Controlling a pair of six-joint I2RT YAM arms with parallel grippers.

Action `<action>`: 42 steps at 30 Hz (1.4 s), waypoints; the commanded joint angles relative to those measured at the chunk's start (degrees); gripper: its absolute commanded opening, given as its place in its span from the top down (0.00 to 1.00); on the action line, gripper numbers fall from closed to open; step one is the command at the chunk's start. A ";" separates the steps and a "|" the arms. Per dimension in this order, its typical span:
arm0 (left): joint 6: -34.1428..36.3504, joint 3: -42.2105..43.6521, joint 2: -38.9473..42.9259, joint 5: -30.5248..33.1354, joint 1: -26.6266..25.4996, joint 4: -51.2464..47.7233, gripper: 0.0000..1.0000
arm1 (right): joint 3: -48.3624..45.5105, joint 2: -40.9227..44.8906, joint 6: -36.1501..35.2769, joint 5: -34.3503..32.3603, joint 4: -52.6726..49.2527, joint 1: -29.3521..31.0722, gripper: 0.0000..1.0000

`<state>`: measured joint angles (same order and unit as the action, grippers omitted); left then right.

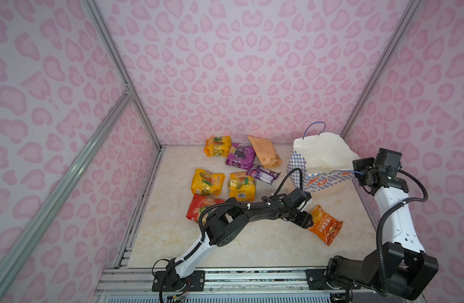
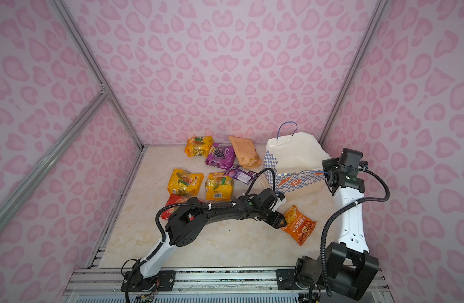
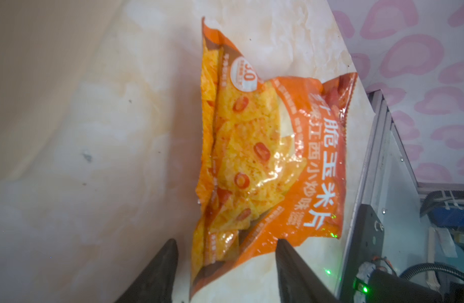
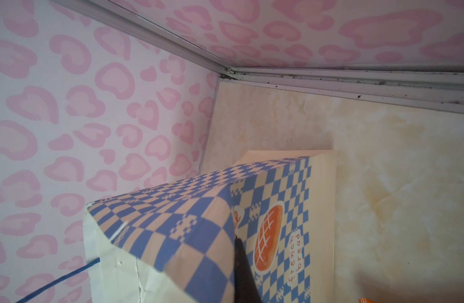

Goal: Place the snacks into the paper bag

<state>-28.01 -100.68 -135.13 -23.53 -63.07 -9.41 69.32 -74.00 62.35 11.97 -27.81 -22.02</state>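
An orange snack packet (image 1: 326, 227) (image 2: 300, 226) (image 3: 265, 147) lies flat at the front right of the floor. My left gripper (image 1: 310, 223) (image 2: 283, 222) (image 3: 227, 249) is open, and its two dark fingers stand either side of the packet's near end without touching it. The paper bag (image 1: 320, 157) (image 2: 294, 154) (image 4: 199, 210) stands at the back right, mouth open and white inside. My right gripper (image 1: 358, 173) (image 2: 328, 174) (image 4: 235, 242) is shut on the bag's checkered rim. Several other snacks lie left of the bag: yellow (image 1: 206, 182), purple (image 1: 238, 156), tan (image 1: 265, 152) and red (image 1: 199, 207).
Pink patterned walls with metal frame rails (image 1: 367, 86) close in the floor on three sides. The left arm's elbow (image 1: 225, 223) hangs over part of the red packet. A metal rail (image 3: 377, 147) runs along the floor edge just beyond the orange packet.
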 commanded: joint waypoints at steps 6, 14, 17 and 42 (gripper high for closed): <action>-3.30 1.03 -0.48 -6.73 -0.17 1.10 0.58 | -0.41 0.04 0.41 1.65 0.13 0.05 1.00; -11.70 -1.97 -0.90 -6.59 1.87 2.90 0.96 | -0.67 0.37 0.24 1.99 -0.04 0.05 1.00; -12.61 0.13 2.80 -6.02 2.42 3.34 0.96 | -0.25 0.73 -0.15 2.07 -0.64 -0.26 1.00; -7.81 21.78 61.01 24.42 22.79 -27.98 0.96 | 1.11 3.08 -4.88 13.64 -7.41 1.81 1.00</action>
<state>-35.97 -77.19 -73.08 -1.08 -43.07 -34.98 70.87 -71.79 58.98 22.57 -33.98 -20.91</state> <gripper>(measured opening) 0.054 0.049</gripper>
